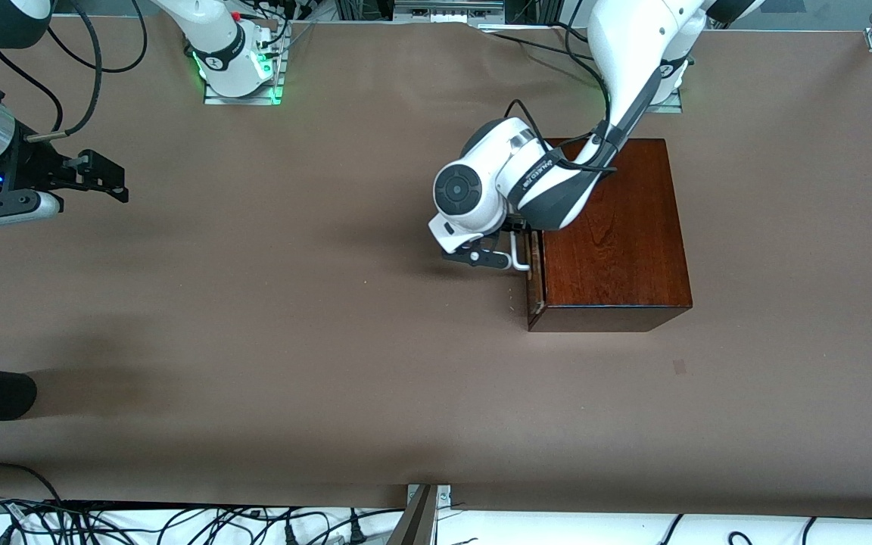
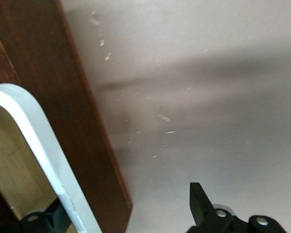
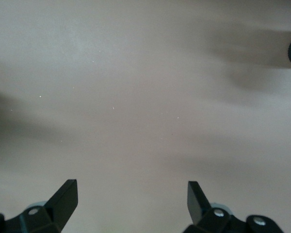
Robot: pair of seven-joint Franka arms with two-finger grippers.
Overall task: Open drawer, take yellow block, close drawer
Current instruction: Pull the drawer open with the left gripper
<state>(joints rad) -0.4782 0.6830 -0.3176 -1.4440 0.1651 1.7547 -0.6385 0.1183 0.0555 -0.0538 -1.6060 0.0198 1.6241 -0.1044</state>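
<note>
1. Box: a glossy mahogany box (image 1: 611, 235) stands on the counter (image 1: 292, 341) toward the left arm's end, close to the edge where the arm bases stand.

2. Drawer: the drawer (image 1: 533, 274) sits in the box face that looks toward the right arm's end. In the front view it appears shut, or at most barely cracked. Its white bar handle (image 1: 518, 253) stands out from the dark front.

3. Left end effector (image 1: 498, 256): it is down at the drawer front, level with the handle. In the left wrist view the handle (image 2: 36, 145) passes between the two black fingers (image 2: 200, 201), one on each side and well apart. The jaws are wide and not clamped on anything.

4. Right end effector (image 1: 107, 184): the right arm waits over bare counter near the corner at its own end. In the right wrist view its fingers (image 3: 63, 196) are spread wide with nothing between them.

5. Yellow block: not visible in any view; judged to be inside the closed drawer.

6. Progress: judged to be at the opening step. The handle is straddled but not gripped. Pulling the drawer out, taking the block and closing the drawer all remain outstanding.
</note>
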